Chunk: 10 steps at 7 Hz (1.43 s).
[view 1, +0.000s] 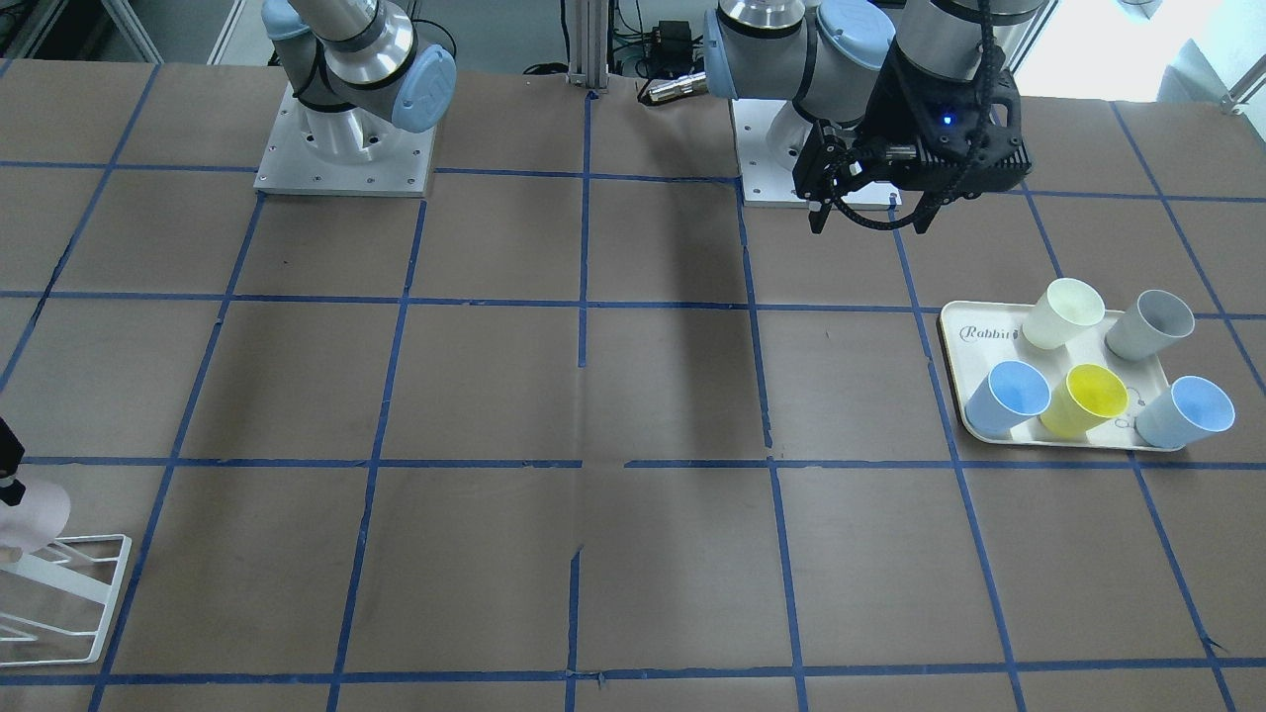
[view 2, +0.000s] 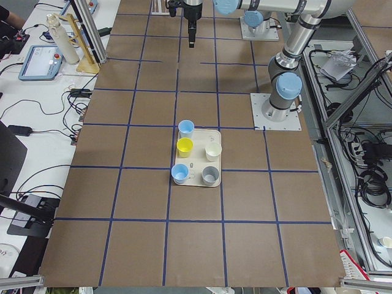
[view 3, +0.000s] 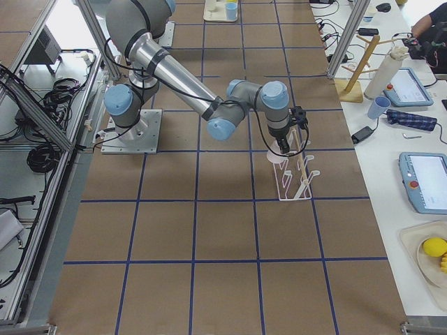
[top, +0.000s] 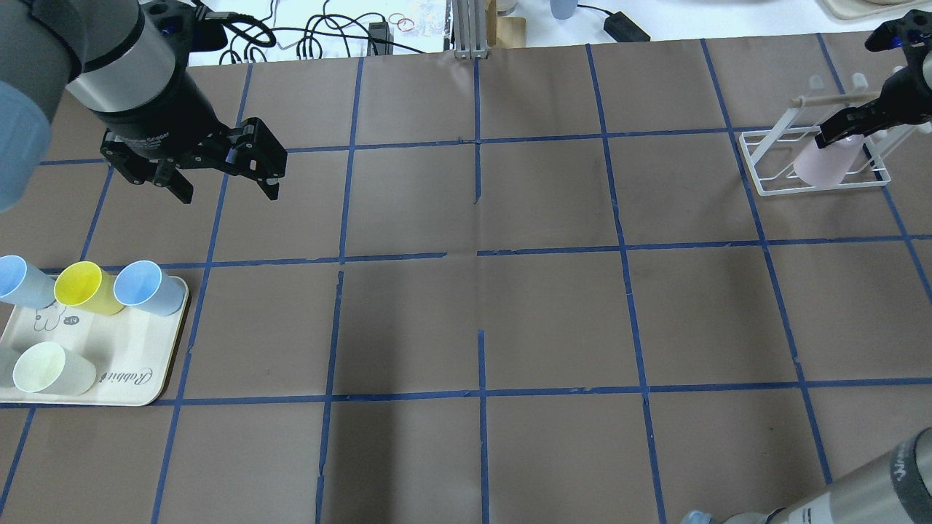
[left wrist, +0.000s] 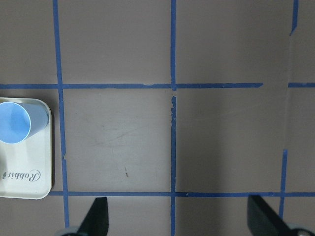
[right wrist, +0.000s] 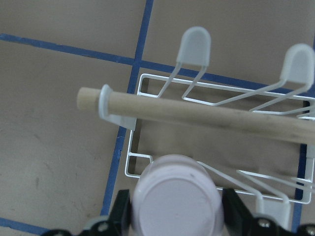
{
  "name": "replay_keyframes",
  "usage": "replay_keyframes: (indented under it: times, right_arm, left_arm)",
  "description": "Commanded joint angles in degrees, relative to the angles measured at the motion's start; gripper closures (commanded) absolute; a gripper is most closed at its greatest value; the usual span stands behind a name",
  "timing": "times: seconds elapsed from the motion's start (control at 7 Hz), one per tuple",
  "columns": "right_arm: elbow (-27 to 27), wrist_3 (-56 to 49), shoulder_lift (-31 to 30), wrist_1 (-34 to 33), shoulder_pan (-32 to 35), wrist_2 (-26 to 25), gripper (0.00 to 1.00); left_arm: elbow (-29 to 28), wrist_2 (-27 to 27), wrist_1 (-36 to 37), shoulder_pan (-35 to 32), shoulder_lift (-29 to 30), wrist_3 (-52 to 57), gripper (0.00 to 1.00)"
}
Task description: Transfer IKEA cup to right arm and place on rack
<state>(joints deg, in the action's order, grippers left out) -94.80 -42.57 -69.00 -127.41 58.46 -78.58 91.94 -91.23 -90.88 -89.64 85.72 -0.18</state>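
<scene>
The pale pink IKEA cup (right wrist: 177,199) is held with its base toward the wrist camera, between the fingers of my right gripper (right wrist: 177,214), which is shut on it. The cup (top: 823,164) hangs over the near wires of the white wire rack (top: 764,171) at the far right of the table, just in front of the rack's wooden bar (right wrist: 206,115). I cannot tell whether the cup touches a wire. It also shows at the front-facing view's left edge (view 1: 30,514). My left gripper (top: 228,194) is open and empty, high above the table near the tray.
A cream tray marked "Rabbit" (top: 127,364) holds two blue cups (top: 142,287), a yellow cup (top: 84,287), a cream-white cup (top: 47,367) and a grey cup (view 1: 1147,324). Blue tape lines grid the brown table. Cables and clutter lie beyond the far edge.
</scene>
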Motion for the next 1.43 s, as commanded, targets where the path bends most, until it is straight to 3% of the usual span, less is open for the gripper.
replay_keyframes:
  times: [0.0, 0.14, 0.43, 0.57, 0.86, 1.0, 1.14, 1.29]
  right_arm:
    - [0.15, 0.29, -0.08, -0.03, 0.08, -0.08, 0.22]
    - [0.32, 0.47, -0.6, 0.15, 0.16, -0.17, 0.0]
    - [0.59, 0.82, -1.74, 0.93, 0.43, -0.35, 0.0]
    - [0.59, 3.26, -4.79, 4.33, 0.6, -0.44, 0.0]
    - [0.59, 12.56, -14.27, 20.13, 1.56, -0.96, 0.0]
    - [0.59, 15.47, -18.06, 24.45, 4.79, -3.23, 0.0]
    - [0.67, 23.59, -20.97, 28.23, 9.52, -8.56, 0.0]
    - [0.59, 28.98, -22.65, 32.71, 14.96, -9.13, 0.0]
  left_arm:
    - [-0.01, 0.09, 0.0, 0.08, -0.03, 0.0, 0.0]
    - [-0.01, 0.09, 0.0, 0.08, -0.03, 0.0, 0.0]
    - [-0.1, 0.09, 0.0, 0.08, -0.03, 0.0, 0.0]
    - [-0.1, 0.09, 0.0, 0.08, -0.03, 0.0, 0.0]
    - [-0.1, 0.09, 0.0, 0.16, -0.12, 0.0, 0.0]
    - [-0.27, 0.09, 0.0, 0.16, -0.12, 0.0, 0.0]
    - [-0.19, 0.09, 0.0, 0.16, -0.12, 0.0, 0.0]
    - [-1.23, 0.0, -0.26, 0.25, 0.23, 0.0, 0.0]
